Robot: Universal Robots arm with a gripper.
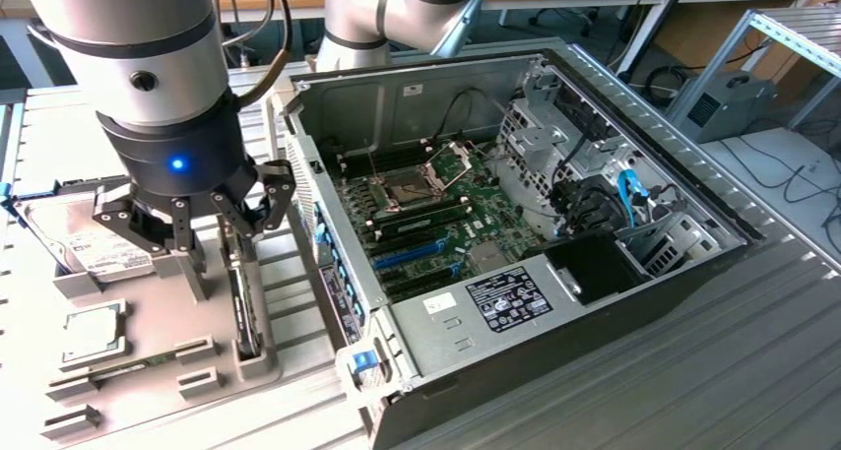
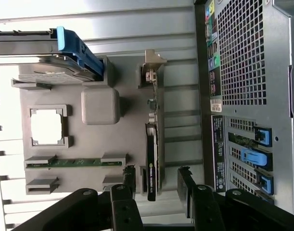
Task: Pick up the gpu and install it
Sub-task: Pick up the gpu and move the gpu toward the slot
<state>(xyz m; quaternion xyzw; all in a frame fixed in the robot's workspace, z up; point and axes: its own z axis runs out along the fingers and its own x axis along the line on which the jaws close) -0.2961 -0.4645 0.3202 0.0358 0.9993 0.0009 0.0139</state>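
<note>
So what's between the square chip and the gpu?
A plain grey block, standing on the tray between the square chip and the gpu; the wrist view shows it.

Pretty chunky build here: the arm [image 1: 138, 36] is made up of fat silver-grey tubes, with a round cap and a small dark hole set into the side. A black wrist section is fitted below that, and a little blue light [image 1: 177, 162] can be seen glowing on it. A black cable [image 1: 279, 27] is looped alongside. The gripper [image 1: 211, 258] is put together from black linkage bars joined by round pivot pins, and the fingers [image 2: 185, 187] are done in black too.
</note>
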